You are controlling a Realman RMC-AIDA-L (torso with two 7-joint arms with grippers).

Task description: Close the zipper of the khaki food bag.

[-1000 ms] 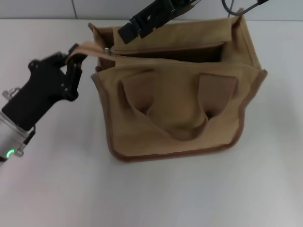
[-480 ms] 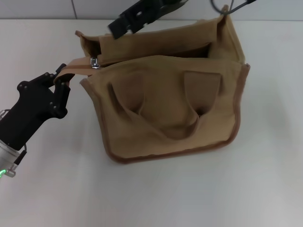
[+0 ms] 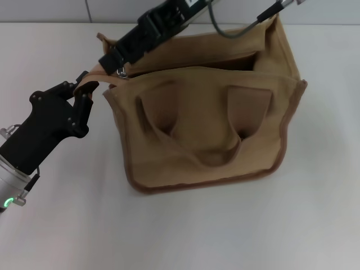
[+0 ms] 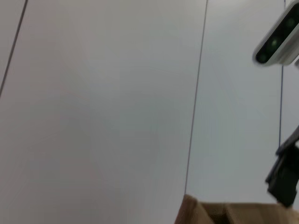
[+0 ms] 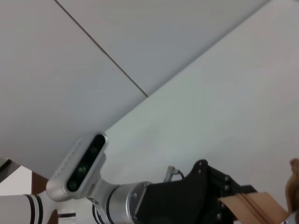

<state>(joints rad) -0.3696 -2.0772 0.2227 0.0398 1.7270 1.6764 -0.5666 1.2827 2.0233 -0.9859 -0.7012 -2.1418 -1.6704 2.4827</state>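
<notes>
Both grippers are set: left gripper (image 3: 84,93) clamps the zipper (image 3: 185,63) end tab, right gripper (image 3: 115,61) pinches the slider (image 3: 120,72); next, draw it across the still-open bag (image 3: 208,129).

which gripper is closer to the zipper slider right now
Right. The right gripper comes in over the bag from the far side and sits right at the silver slider. The left gripper holds the tan end tab just beside it.
</notes>
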